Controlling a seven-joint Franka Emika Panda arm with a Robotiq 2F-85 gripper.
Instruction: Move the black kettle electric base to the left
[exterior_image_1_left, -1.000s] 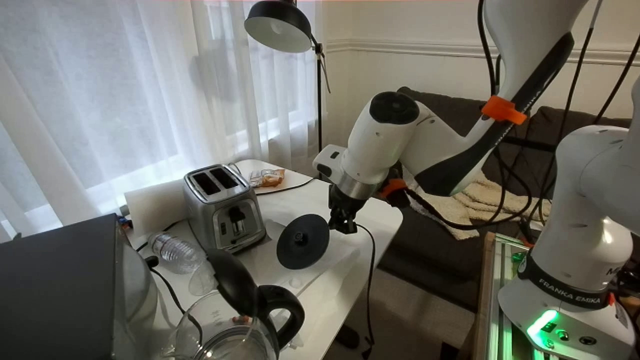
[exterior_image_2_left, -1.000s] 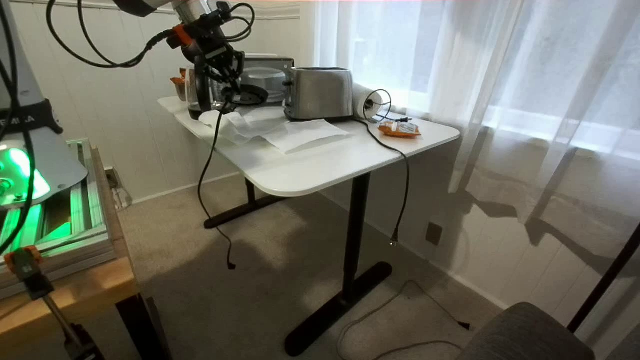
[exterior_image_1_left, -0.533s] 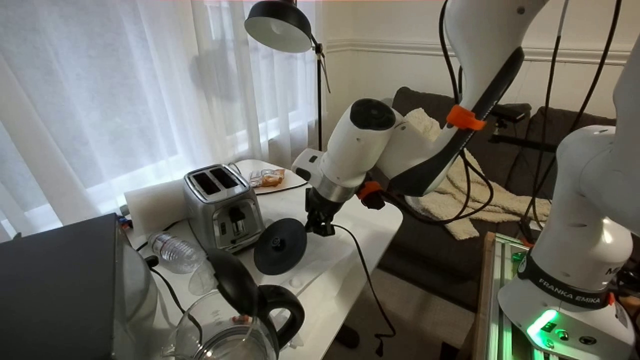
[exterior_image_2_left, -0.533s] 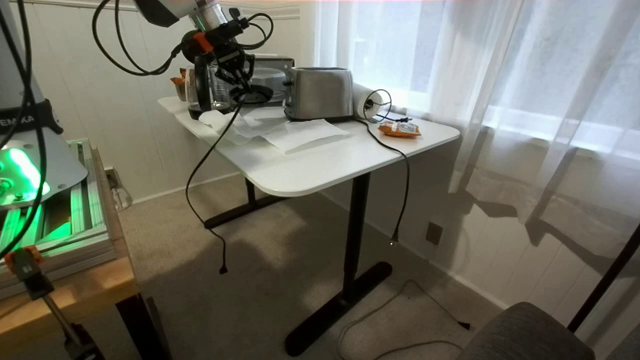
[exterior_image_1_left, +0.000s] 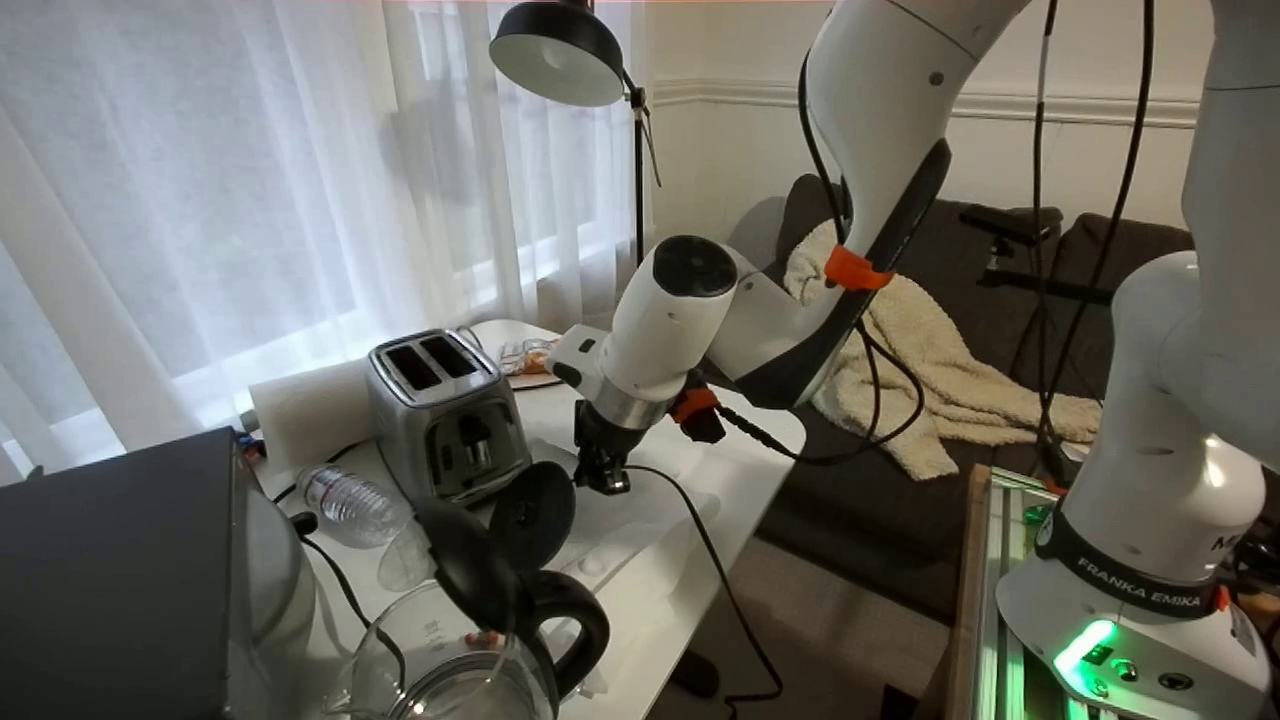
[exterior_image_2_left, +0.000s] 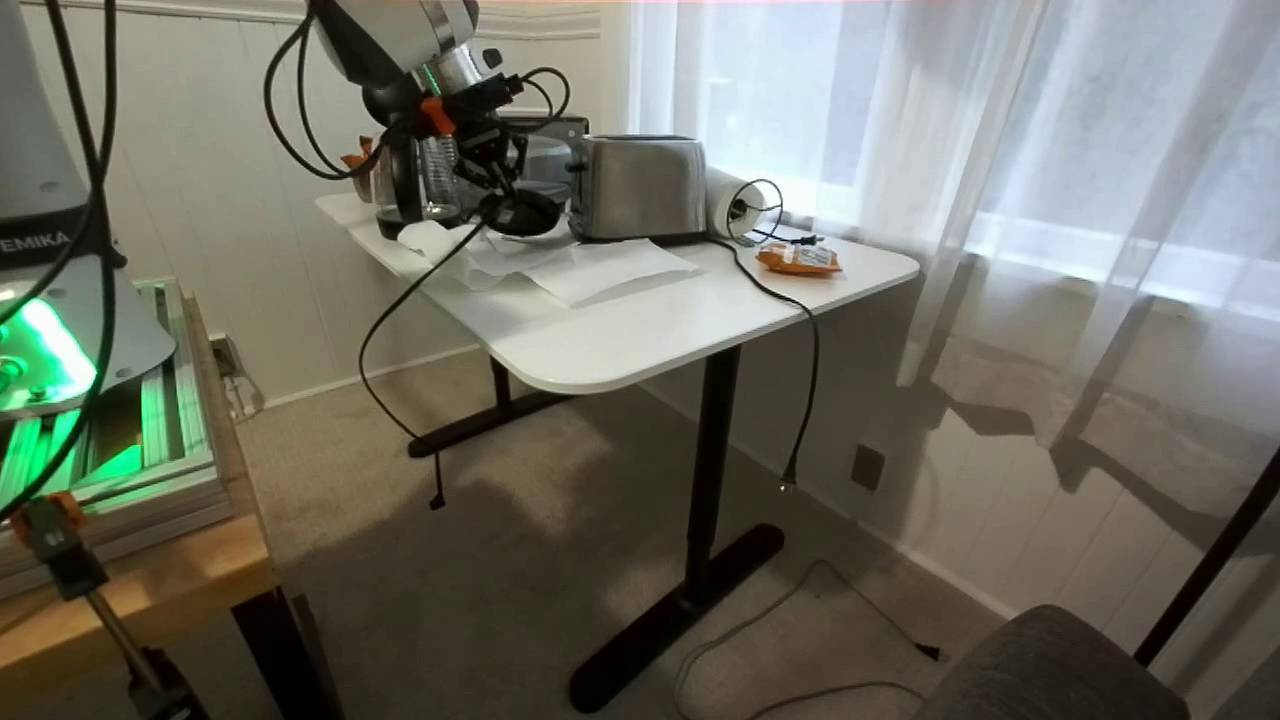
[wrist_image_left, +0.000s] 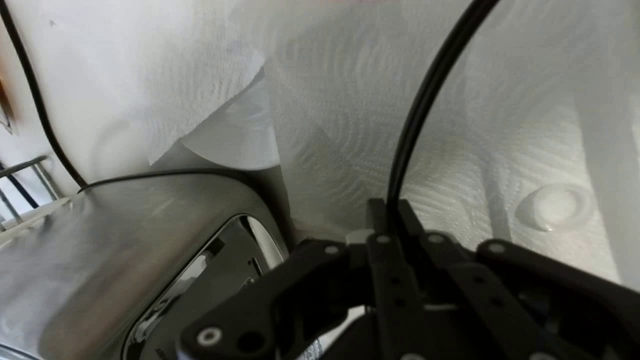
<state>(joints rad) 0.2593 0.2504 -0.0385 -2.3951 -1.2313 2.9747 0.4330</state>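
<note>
Now, on the left in an exterior view, a clear bottle (exterior_image_1_left: 350, 505) lies near the silver toaster (exterior_image_1_left: 450, 420). Rightward, the black kettle electric base (exterior_image_1_left: 540, 512) hangs tilted over the white table (exterior_image_1_left: 740, 485), partly hidden by the glass kettle (exterior_image_1_left: 512, 605). Farther right, the gripper (wrist_image_left: 392, 206) pinches the base's thin black cord (wrist_image_left: 418, 111) between closed fingers (wrist_image_left: 376, 216).

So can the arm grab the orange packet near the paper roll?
Probably not: the packet lies uncovered, but the fingers look shut on the cord of the kettle base; they'd need freeing first.
</note>
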